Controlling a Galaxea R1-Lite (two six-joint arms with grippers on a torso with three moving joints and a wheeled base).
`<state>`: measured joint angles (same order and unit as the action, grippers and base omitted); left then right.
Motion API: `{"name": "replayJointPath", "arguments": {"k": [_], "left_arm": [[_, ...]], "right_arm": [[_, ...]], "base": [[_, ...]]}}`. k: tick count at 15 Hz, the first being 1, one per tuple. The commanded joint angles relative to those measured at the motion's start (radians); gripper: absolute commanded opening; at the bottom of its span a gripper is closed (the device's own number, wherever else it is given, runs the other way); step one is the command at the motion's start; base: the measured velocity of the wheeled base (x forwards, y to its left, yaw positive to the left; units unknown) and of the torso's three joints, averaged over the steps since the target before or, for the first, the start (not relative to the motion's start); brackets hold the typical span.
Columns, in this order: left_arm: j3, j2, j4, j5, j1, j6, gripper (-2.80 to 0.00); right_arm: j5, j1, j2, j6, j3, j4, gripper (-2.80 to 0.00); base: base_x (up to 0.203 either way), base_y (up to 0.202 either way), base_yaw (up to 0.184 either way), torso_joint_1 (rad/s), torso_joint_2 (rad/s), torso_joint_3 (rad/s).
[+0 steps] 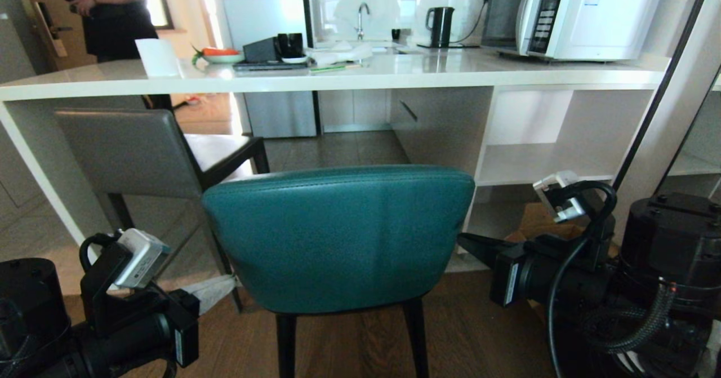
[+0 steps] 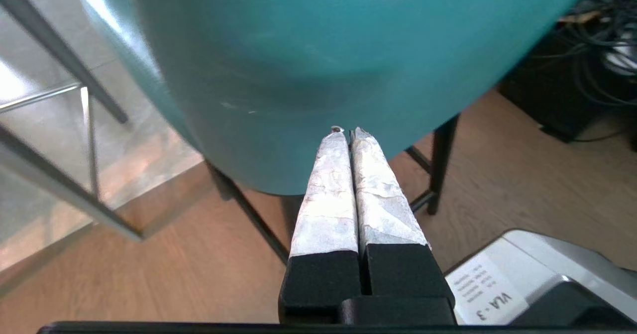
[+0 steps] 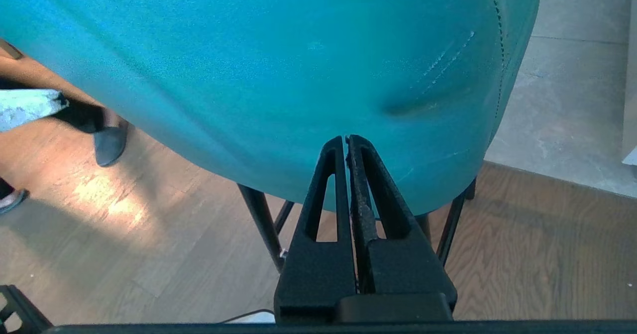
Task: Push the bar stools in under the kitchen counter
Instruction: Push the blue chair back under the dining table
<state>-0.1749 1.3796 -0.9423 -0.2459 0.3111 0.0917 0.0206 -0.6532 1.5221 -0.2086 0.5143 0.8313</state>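
The teal bar stool (image 1: 338, 237) stands in front of me, its rounded padded back facing me and its thin black legs (image 1: 286, 344) on the wood floor. The grey bar stool (image 1: 127, 152) stands to its left, with its dark seat partly under the kitchen counter (image 1: 394, 74). My left gripper (image 2: 348, 131) is shut, its taped fingertips against the lower left of the teal back. On the lower right of that back, my right gripper (image 3: 347, 137) is shut too, with its black tips touching the padding. Nothing is held between either pair of fingers.
A microwave (image 1: 569, 14), a kettle (image 1: 440, 26), cups and a plate stand on the counter. White open shelving (image 1: 552, 141) lies under its right part, with a cardboard box (image 1: 541, 223) low beside it. A person (image 1: 110, 12) stands behind the counter at far left.
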Motion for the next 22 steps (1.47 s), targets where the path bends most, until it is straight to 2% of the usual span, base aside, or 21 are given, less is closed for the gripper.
{"name": "replayJointPath", "arguments": {"k": [1, 3, 22], "left_arm": [[-0.001, -0.001, -0.006, 0.006, 0.0, 0.0, -2.8], [0.002, 0.0, -0.004, 0.008, 0.0, 0.0, -2.8], [0.022, -0.004, -0.006, 0.014, 0.0, 0.006, -2.8]], "right_arm": [[0.001, 0.0, 0.004, -0.002, 0.001, 0.005, -2.8], [0.001, 0.0, 0.004, -0.002, 0.0, 0.005, -2.8], [0.002, 0.0, 0.003, 0.0, -0.007, 0.005, -2.8]], "base": [[0.0, 0.0, 0.0, 0.0, 0.0, 0.0], [0.08, 0.0, 0.0, -0.003, 0.0, 0.003], [0.188, 0.0, 0.002, 0.002, 0.0, 0.004]]}}
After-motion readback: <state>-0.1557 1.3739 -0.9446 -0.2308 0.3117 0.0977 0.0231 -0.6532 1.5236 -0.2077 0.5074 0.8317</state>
